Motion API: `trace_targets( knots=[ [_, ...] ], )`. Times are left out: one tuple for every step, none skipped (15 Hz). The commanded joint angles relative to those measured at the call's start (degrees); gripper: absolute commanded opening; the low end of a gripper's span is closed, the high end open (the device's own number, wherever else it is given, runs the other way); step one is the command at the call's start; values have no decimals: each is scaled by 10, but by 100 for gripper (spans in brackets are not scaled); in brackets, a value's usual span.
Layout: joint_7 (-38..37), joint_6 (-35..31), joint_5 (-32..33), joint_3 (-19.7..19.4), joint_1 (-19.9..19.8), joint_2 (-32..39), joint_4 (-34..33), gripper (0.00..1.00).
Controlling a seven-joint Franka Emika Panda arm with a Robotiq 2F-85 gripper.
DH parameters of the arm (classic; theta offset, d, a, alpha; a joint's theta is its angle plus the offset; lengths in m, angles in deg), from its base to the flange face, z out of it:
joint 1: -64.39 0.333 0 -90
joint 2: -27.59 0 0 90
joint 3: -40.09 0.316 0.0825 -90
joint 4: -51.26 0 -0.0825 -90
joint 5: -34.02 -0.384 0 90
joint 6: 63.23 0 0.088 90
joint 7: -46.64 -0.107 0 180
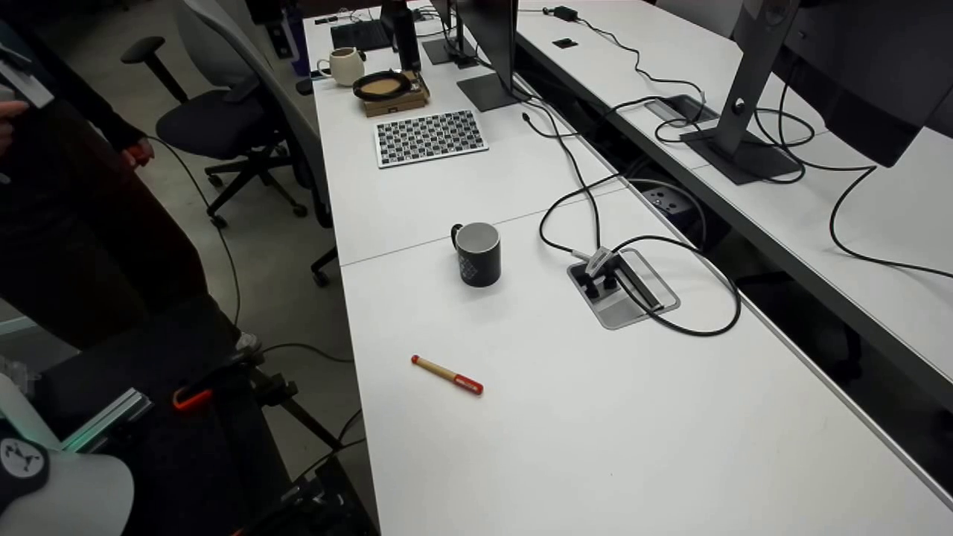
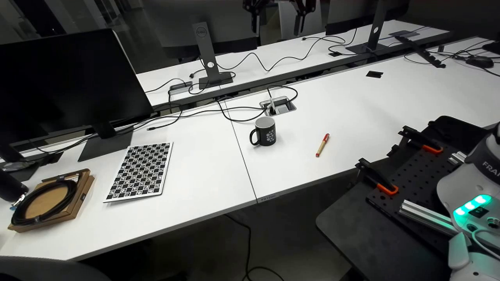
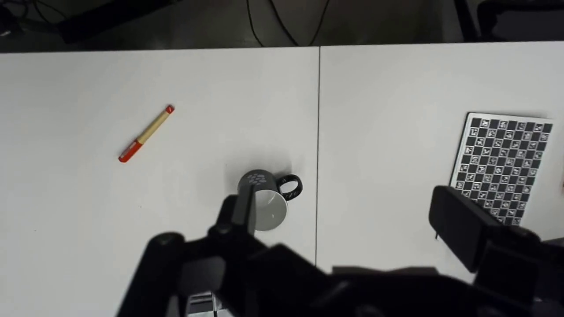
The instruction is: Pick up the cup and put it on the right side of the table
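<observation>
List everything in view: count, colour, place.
table: one, white, centre
cup: one, black, table
pen: one, red-tan, table
checkerboard: one, black-white, table
boxes: count unclear, brown, table
mug: one, cream, table
bottle: one, black, table
desk: one, white, alongside
monitors: several, black, tabletops
cables: several, mostly black, throughout
socket panels: two, silver, tabletops
chairs: several, grey, floor
person: one, dark-clothed, floor
clutter: count unclear, dark, table
clamps: two, black-orange, near table
robot arm: one, white, near table
tool: one, black, above table
</observation>
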Motion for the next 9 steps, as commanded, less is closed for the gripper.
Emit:
trace_targets(
  knots=[
    [-10, -42, 28, 4, 2, 62, -5, 100],
    [-13, -52, 43, 7, 2, 82, -11, 100],
    [-16, -59, 57, 8, 3, 97, -15, 100],
    [-20, -63, 71, 9, 6, 115, -23, 100],
    [-25, -63, 81, 8, 8, 128, -28, 100],
    [-31, -54, 85, 5, 10, 141, -36, 100],
    [-10, -57, 67, -4, 15, 107, -8, 100],
    [-13, -57, 71, -5, 17, 119, -14, 100],
    [-15, -57, 73, -5, 17, 128, -19, 100]
  ],
)
